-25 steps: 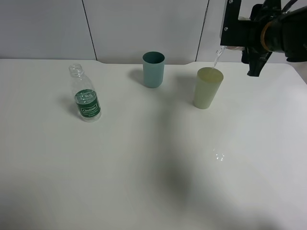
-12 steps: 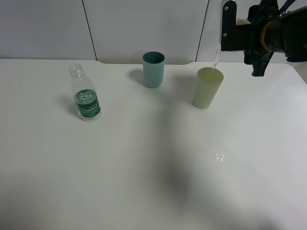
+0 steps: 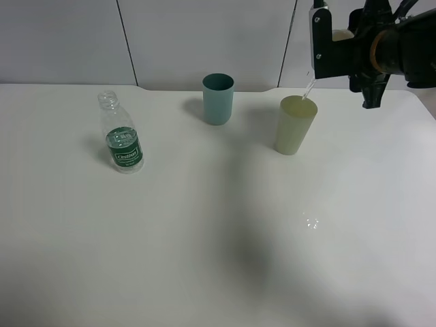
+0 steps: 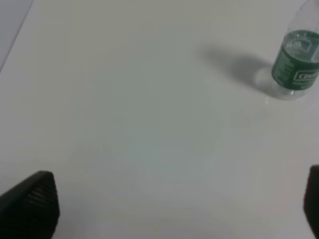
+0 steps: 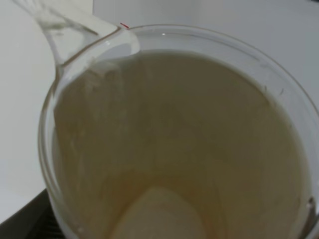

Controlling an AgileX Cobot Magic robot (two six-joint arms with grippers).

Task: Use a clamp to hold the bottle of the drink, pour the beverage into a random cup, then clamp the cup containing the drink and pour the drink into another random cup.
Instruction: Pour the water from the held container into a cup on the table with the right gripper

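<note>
My right gripper (image 3: 338, 51) hangs at the back right, shut on the cup containing the drink (image 3: 341, 33), which is tipped over. Only a cream patch of that cup shows past the black arm. A thin stream of clear beverage (image 3: 308, 88) runs from its rim into the pale yellow-green cup (image 3: 295, 126) standing just below. The right wrist view looks into the held cup's cream inside (image 5: 174, 149), with the beverage (image 5: 65, 25) spilling over its lip. The bottle (image 3: 121, 136) stands uncapped at the left, also visible as the bottle (image 4: 296, 59) ahead of my left gripper (image 4: 169, 209), which is open and holds nothing.
A teal cup (image 3: 218, 99) stands at the back centre, left of the pale cup. A few water drops (image 3: 312, 222) lie on the white table (image 3: 204, 238) in front of the pale cup. A grey wall runs behind the table's far edge.
The right gripper has rolled the held cup further over. The stream keeps falling into the pale cup. Bottle, teal cup and left arm have not moved.
</note>
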